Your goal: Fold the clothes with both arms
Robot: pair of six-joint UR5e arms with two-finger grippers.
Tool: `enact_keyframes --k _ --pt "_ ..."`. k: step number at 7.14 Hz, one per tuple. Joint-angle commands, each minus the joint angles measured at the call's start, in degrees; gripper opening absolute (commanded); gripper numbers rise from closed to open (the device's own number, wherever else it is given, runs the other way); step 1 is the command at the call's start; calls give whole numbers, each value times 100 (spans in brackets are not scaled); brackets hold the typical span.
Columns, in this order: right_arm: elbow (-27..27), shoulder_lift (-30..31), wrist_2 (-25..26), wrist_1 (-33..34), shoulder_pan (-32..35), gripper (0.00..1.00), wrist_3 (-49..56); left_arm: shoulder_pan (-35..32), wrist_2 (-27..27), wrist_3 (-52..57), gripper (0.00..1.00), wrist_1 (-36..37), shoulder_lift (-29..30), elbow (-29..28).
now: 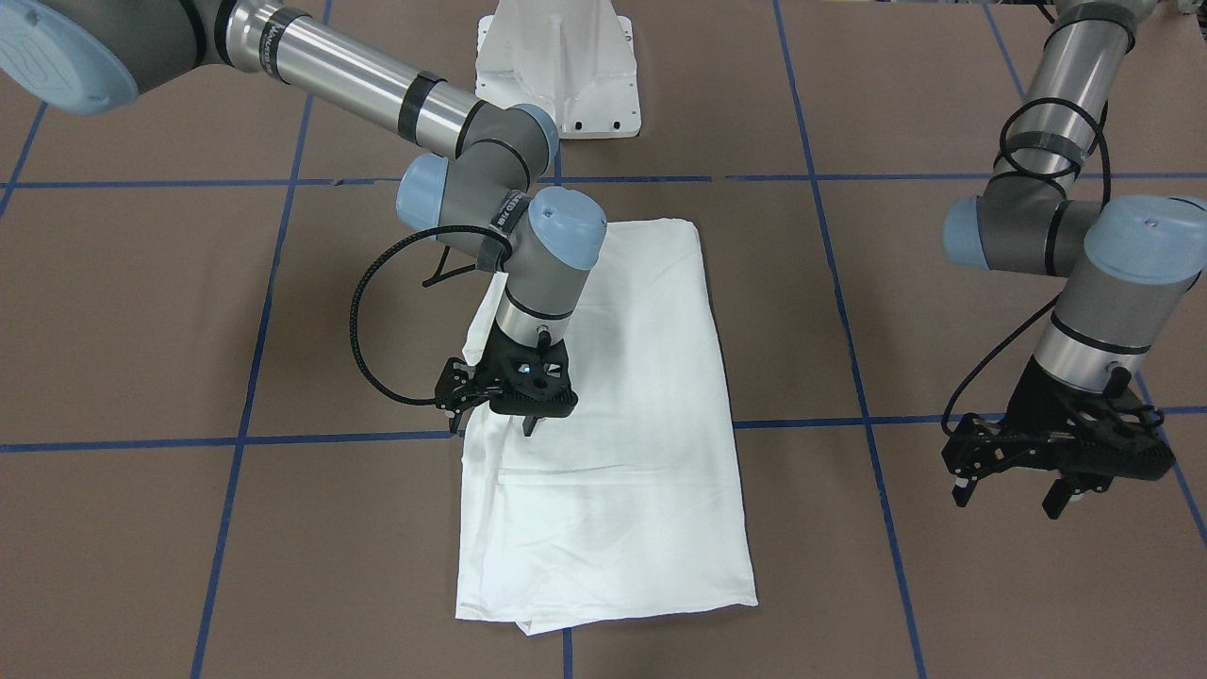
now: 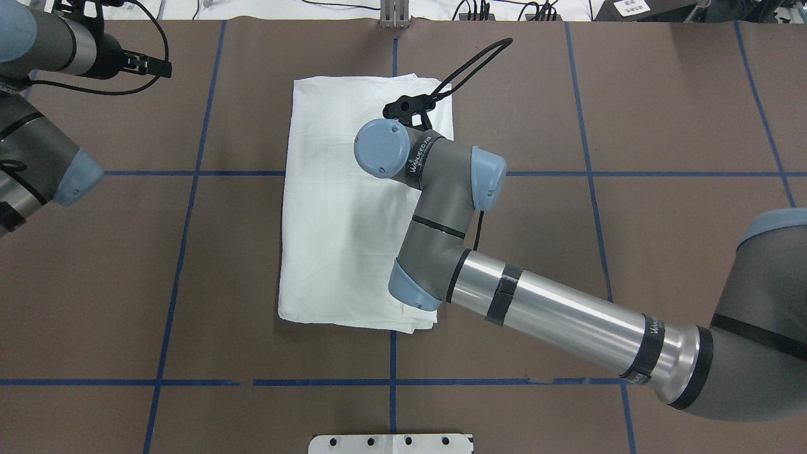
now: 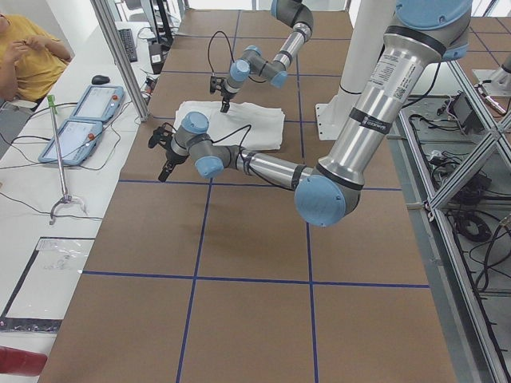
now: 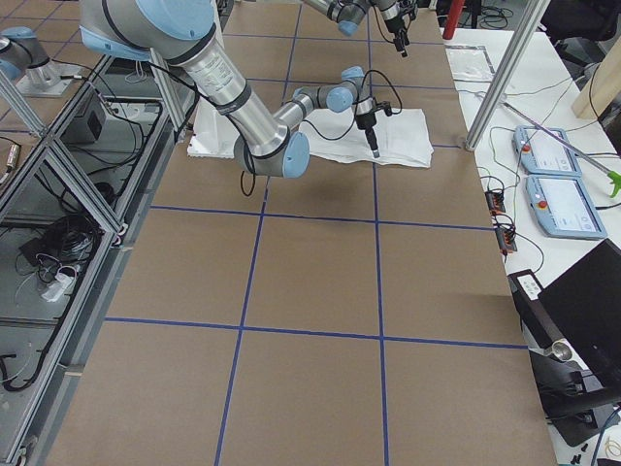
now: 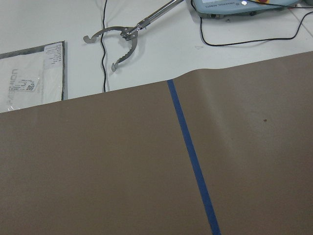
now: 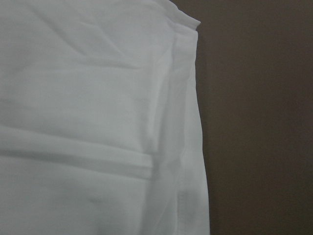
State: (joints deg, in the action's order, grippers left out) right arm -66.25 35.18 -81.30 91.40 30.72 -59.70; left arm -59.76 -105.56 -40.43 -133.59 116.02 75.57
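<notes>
The white shirt (image 1: 622, 453) lies folded into a long rectangle in the middle of the brown table, also seen from overhead (image 2: 340, 208). My right gripper (image 1: 495, 424) hangs open just above the shirt's long edge, about midway along it, holding nothing. The right wrist view shows that folded cloth (image 6: 98, 122) and its edge against bare table. My left gripper (image 1: 1009, 498) is open and empty, well off to the side of the shirt over bare table. From overhead it sits at the far left corner (image 2: 148, 64).
The white pedestal (image 1: 556, 66) stands at the robot's side of the table. Blue tape lines (image 1: 830, 283) cross the brown surface. Beyond the far edge lie a reacher tool (image 5: 124, 36) and teach pendants (image 3: 80, 120); a person (image 3: 28, 48) sits there.
</notes>
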Motion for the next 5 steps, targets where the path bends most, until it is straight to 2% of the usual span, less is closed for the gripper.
enact_keyframes --k 1,3,5 --pt "-352 320 26 203 5 100 177 8 0 0 100 0 -1 -7" --pt "-546 602 158 264 57 100 536 35 0 0 100 0 -1 -7" --pt "-1596 1557 167 308 180 100 1098 35 0 -9 100 0 -1 1"
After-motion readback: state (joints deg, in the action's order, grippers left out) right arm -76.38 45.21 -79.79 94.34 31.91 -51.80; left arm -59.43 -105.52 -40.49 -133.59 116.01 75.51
